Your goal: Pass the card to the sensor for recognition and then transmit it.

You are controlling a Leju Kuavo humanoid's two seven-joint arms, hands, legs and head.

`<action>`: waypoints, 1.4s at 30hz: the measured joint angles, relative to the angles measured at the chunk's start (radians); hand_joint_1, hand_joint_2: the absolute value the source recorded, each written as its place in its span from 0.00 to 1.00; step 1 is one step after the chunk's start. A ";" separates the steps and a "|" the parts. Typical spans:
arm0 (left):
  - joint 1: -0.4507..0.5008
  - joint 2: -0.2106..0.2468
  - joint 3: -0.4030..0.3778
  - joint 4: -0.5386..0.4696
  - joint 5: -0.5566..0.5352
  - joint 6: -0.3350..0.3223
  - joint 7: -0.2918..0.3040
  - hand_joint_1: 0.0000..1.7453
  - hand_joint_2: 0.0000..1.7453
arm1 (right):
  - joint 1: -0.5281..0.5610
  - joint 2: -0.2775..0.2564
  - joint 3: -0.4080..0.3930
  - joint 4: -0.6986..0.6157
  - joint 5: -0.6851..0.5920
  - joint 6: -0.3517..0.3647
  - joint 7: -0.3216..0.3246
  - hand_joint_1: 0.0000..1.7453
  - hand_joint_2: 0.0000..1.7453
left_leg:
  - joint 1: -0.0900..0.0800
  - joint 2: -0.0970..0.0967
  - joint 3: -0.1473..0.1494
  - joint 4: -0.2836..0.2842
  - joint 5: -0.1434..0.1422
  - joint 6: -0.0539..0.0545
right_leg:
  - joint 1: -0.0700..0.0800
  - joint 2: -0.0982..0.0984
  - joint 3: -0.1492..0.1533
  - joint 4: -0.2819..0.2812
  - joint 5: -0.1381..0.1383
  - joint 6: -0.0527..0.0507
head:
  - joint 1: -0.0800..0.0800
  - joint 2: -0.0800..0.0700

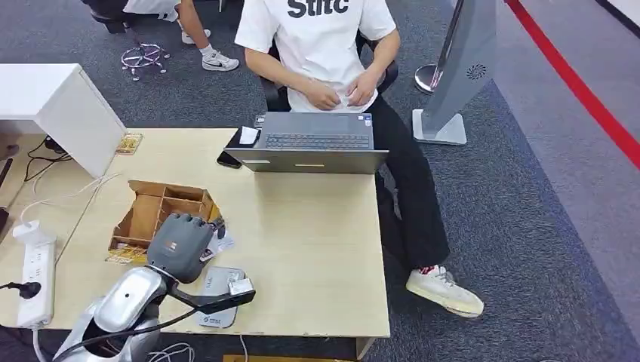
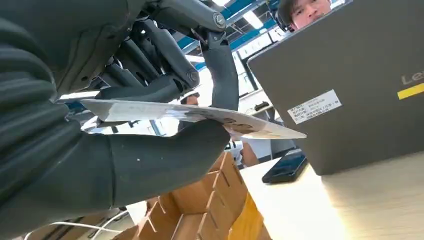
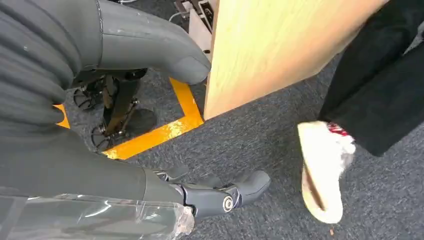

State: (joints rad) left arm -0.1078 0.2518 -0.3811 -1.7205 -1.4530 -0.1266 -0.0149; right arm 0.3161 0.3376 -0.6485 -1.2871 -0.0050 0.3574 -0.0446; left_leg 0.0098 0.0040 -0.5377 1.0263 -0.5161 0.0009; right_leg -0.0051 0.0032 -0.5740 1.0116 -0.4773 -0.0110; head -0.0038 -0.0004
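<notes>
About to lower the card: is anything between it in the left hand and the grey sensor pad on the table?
Nothing visible. The left hand holds the card flat beside the cardboard organizer; the sensor pad lies just toward the table's near edge, partly under the forearm.

Head view: even, bright indoor light, soft shadows under the laptop — slightly soft overall. Left wrist view: strong backlight from ceiling lights at top centre blows out the background; near hand dark and blurred. Right wrist view: dimmer, carpet reasonably sharp — near edge blurred.
</notes>
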 joint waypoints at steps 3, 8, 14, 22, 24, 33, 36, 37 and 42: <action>0.000 -0.002 0.000 -0.002 -0.001 0.005 0.001 1.00 1.00 | 0.000 0.000 0.000 0.000 0.000 0.000 0.000 0.00 1.00 | 0.000 0.000 0.000 0.000 0.000 0.000 | 0.000 0.000 0.000 0.000 0.000 0.000 | 0.000 0.000; -0.052 -0.006 0.011 -0.018 0.020 -0.022 0.022 1.00 1.00 | 0.001 0.000 0.001 0.000 -0.005 -0.001 0.000 0.00 1.00 | 0.000 -0.001 0.000 0.000 0.000 0.000 | 0.000 -0.001 0.000 0.000 0.000 0.000 | 0.000 0.000; -0.130 -0.019 0.099 -0.007 0.112 -0.090 0.047 1.00 1.00 | -0.009 0.000 0.001 0.012 0.024 0.007 0.001 0.00 1.00 | 0.000 0.000 0.000 0.000 0.000 0.000 | 0.000 0.000 0.000 0.000 0.000 0.000 | 0.000 0.000; -0.178 -0.019 0.257 0.105 0.100 -0.152 0.093 1.00 1.00 | -0.045 0.000 -0.009 0.035 0.062 0.023 0.011 0.00 1.00 | 0.000 0.000 0.000 0.000 0.001 -0.001 | 0.001 0.001 0.000 0.001 0.000 0.000 | 0.000 0.000; -0.178 -0.020 0.277 0.121 0.093 -0.152 0.086 1.00 1.00 | -0.048 0.000 -0.012 0.041 0.065 0.029 0.010 0.00 1.00 | 0.001 0.000 0.000 0.000 0.001 -0.001 | 0.001 0.001 0.000 0.001 0.000 0.000 | 0.000 0.000; -0.179 -0.030 0.314 0.158 0.070 -0.137 0.074 1.00 1.00 | -0.055 0.000 -0.028 0.065 0.074 0.034 -0.008 0.00 1.00 | 0.000 0.000 0.000 0.000 0.001 -0.001 | 0.000 0.000 0.000 0.000 0.000 0.000 | 0.000 0.000; -0.181 -0.034 0.323 0.160 0.064 -0.125 0.069 1.00 1.00 | -0.055 0.000 -0.029 0.071 0.072 0.034 -0.011 0.00 1.00 | 0.000 0.000 0.000 0.000 0.001 -0.001 | 0.000 0.001 0.000 0.000 0.000 0.000 | 0.000 0.000; -0.181 -0.035 0.326 0.160 0.064 -0.122 0.069 1.00 1.00 | -0.055 0.000 -0.029 0.073 0.072 0.033 -0.011 0.00 1.00 | 0.000 0.000 0.000 0.000 0.001 -0.001 | 0.000 0.001 0.000 0.000 0.000 0.000 | 0.000 0.000; -0.183 -0.040 0.333 0.161 0.063 -0.114 0.068 1.00 1.00 | -0.057 0.000 -0.029 0.080 0.072 0.033 -0.012 0.00 1.00 | 0.000 0.000 0.000 0.000 0.001 -0.001 | 0.000 0.001 0.000 0.001 0.000 0.000 | 0.000 0.000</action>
State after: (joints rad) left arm -0.2904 0.2121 -0.0484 -1.5599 -1.3905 -0.2403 0.0530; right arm 0.2594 0.3372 -0.6779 -1.2070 0.0668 0.3902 -0.0565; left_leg 0.0103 0.0043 -0.5379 1.0263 -0.5154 0.0001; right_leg -0.0046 0.0038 -0.5743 1.0122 -0.4769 -0.0110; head -0.0038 -0.0004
